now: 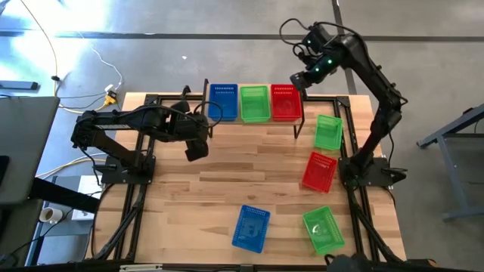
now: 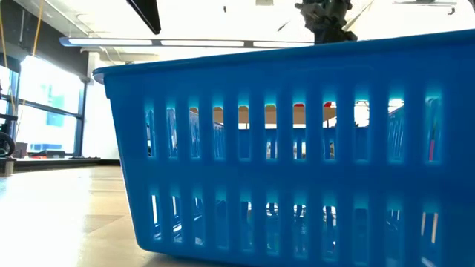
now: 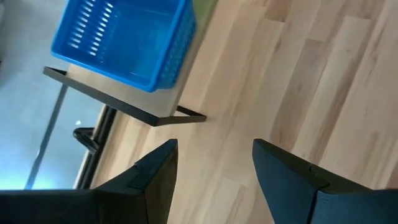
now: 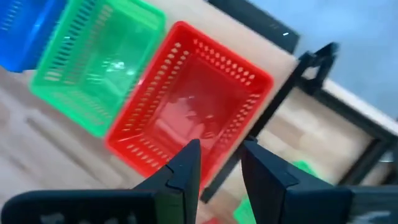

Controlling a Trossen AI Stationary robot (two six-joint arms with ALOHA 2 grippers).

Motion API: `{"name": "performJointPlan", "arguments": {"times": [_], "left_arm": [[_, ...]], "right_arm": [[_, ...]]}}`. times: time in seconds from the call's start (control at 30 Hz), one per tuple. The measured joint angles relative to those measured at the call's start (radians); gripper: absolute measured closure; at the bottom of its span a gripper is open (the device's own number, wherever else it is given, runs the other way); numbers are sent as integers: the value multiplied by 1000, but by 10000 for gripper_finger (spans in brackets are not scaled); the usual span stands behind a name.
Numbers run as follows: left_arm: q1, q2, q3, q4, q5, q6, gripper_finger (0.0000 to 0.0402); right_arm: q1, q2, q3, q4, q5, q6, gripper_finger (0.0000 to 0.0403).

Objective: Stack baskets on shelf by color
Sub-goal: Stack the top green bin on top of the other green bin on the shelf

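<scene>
R gripper (image 4: 216, 163) open, empty, above red basket (image 1: 285, 101) on shelf (image 1: 253, 122) w/ green (image 1: 255, 103) & blue (image 1: 223, 100); L gripper (image 3: 214, 163) open over table (image 1: 227, 177).

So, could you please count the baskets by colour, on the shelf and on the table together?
Blue baskets: 2, one on the shelf, one on the table
Green baskets: 3, one on the shelf, two on the table
Red baskets: 2, one on the shelf, one on the table
Total: 7 baskets visible
</scene>
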Motion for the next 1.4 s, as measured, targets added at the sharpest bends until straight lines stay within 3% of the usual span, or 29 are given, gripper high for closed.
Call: {"name": "performJointPlan", "arguments": {"times": [0.17, 0.5, 0.7, 0.97, 1.23, 1.4], "left_arm": [[0, 0, 0, 0, -5, 1, 204], [0, 0, 0, 16, -2, -3, 204], [0, 0, 0, 31, -1, -3, 204], [1, 0, 0, 52, -7, 0, 204], [29, 0, 0, 85, -15, 9, 204], [56, 0, 0, 91, -44, 9, 204]], "right_arm": [[26, -27, 0, 0, 102, 1, 302], [57, -114, -1, 0, 139, 28, 302], [78, -181, -24, 6, 235, 68, 302], [79, -386, -380, 46, 340, 174, 302], [11, -570, -695, 155, 288, 318, 302], [-34, -614, -825, 202, 278, 403, 302]]}}
